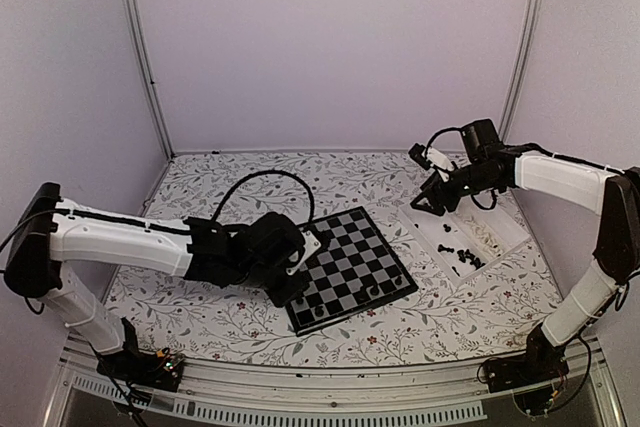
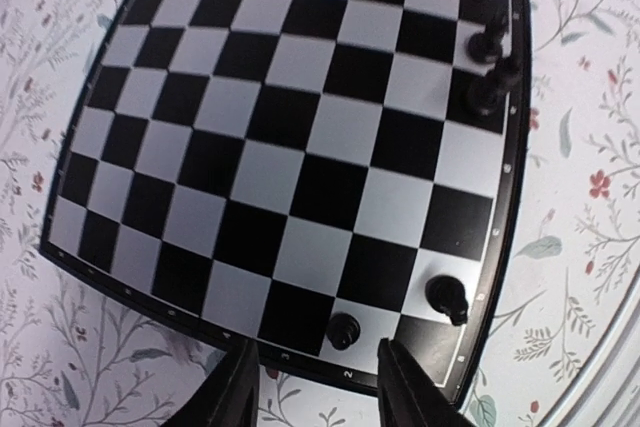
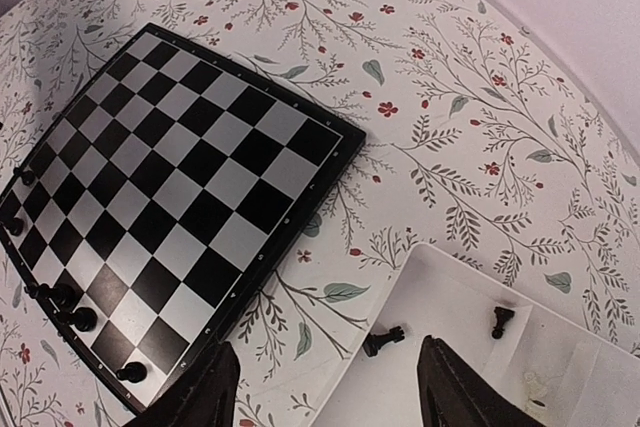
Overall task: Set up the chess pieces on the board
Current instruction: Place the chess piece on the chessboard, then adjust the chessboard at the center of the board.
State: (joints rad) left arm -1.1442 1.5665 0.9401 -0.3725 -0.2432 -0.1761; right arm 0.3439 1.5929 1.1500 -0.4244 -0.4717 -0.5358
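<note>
Left wrist, unlike top external, shows left claw spread near perhaps a pawn; right claw spread.

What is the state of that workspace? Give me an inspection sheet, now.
Surface: floral-patterned table.
Job's things: board lies skewed; a few black chess pieces stand along its edges; more lie in the white tray.
Clutter: nothing seen.
Grippers: left gripper open, empty, over the board's left edge; right gripper open, empty, over the tray's edge.
Cables: black cable arcs above the left arm.
Surroundings: pale walls, metal posts.
</note>
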